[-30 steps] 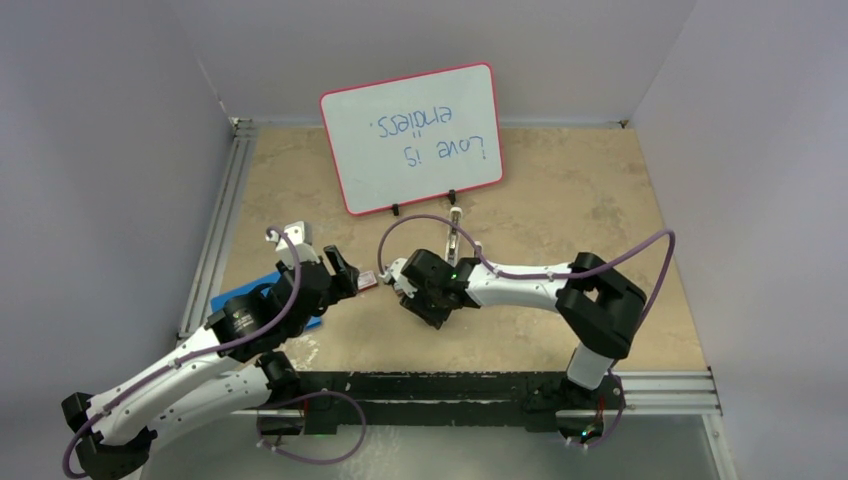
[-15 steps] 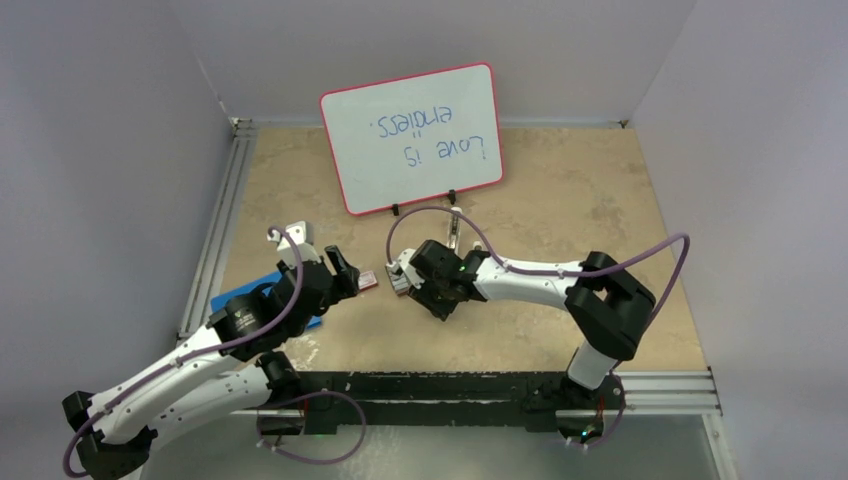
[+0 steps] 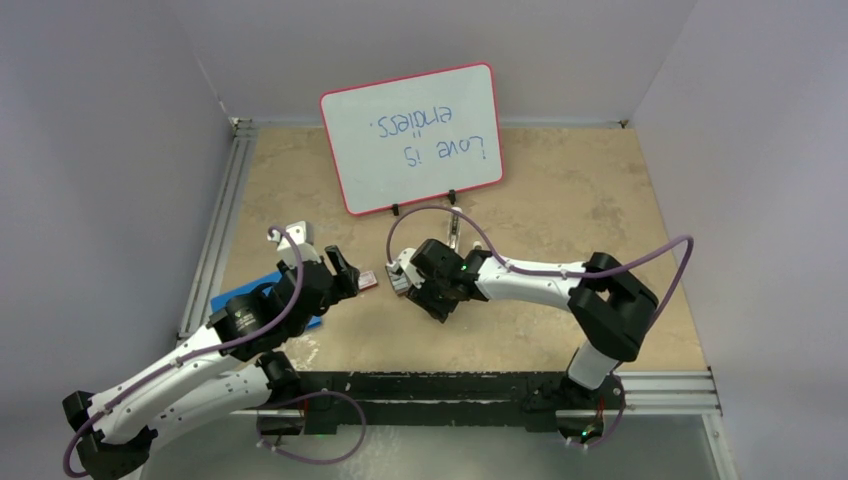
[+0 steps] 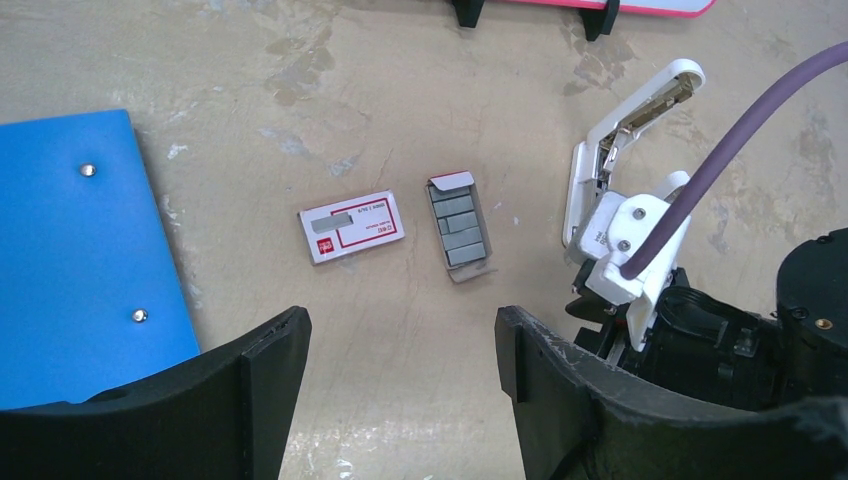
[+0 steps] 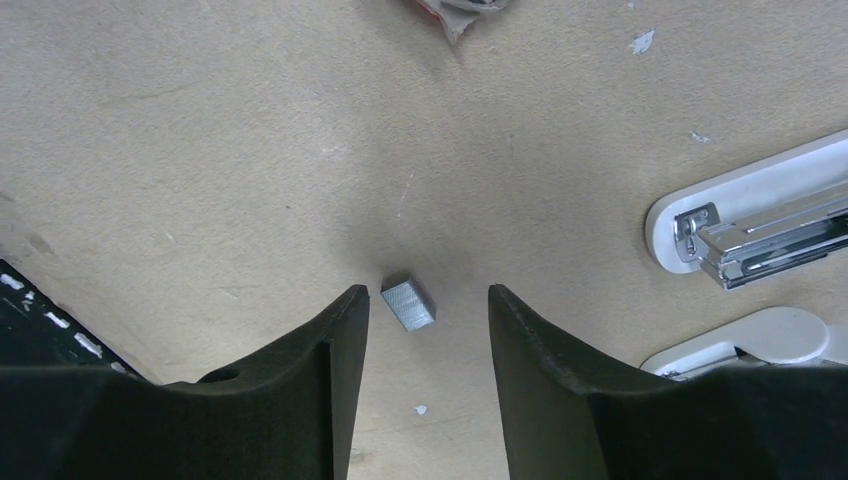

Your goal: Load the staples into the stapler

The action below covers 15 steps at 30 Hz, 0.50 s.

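A small grey block of staples (image 5: pixel 408 304) lies loose on the table, between the fingers of my open right gripper (image 5: pixel 426 296), which hovers just above it. The white stapler (image 5: pixel 752 222) lies hinged open to the right, its metal channel showing. In the left wrist view the grey tray of staples (image 4: pixel 460 228) sits beside the red and white box (image 4: pixel 352 226), with the open stapler (image 4: pixel 622 128) behind the right arm. My left gripper (image 4: pixel 400 340) is open and empty, above the table short of the box. In the top view the grippers (image 3: pixel 350 270) (image 3: pixel 403 278) face each other.
A blue board (image 4: pixel 80 250) lies to the left of the box. A pink-framed whiteboard (image 3: pixel 410 135) stands at the back. A small metal bracket (image 3: pixel 296 232) sits near the left rail. A torn corner of packaging (image 5: pixel 455 12) lies beyond the right gripper.
My right gripper has shifted a little away from the bases. The left arm has not moved.
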### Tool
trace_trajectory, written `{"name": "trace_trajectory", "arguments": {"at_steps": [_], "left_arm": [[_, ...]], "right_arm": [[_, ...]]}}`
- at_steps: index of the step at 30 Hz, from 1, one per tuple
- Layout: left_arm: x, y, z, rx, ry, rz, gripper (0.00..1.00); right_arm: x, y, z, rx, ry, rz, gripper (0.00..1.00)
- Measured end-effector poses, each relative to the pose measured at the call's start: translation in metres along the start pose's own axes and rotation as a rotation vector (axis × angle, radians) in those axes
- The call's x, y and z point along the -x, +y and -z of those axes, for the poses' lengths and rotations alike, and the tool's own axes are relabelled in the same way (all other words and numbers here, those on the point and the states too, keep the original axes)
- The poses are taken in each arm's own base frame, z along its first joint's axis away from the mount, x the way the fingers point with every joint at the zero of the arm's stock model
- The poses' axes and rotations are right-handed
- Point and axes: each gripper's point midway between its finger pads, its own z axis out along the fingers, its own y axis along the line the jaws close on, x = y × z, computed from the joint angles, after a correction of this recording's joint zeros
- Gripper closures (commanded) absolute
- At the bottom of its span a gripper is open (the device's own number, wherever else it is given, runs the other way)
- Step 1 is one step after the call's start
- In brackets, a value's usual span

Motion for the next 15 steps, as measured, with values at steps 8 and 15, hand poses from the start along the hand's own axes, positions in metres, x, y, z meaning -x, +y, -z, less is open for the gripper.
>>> {"name": "trace_trajectory", "arguments": {"at_steps": [8,15], "left_arm": [[-0.001,0.001,0.000,0.003,0.003,-0.003,0.32],[-0.001,0.001,0.000,0.003,0.002,-0.003,0.32]], "right_arm": [[-0.004,-0.002,0.002,-0.007,0.015,0.032,0.47],[-0.015,-0.004,-0.005,-0.006,0.073,0.054,0.49]]}}
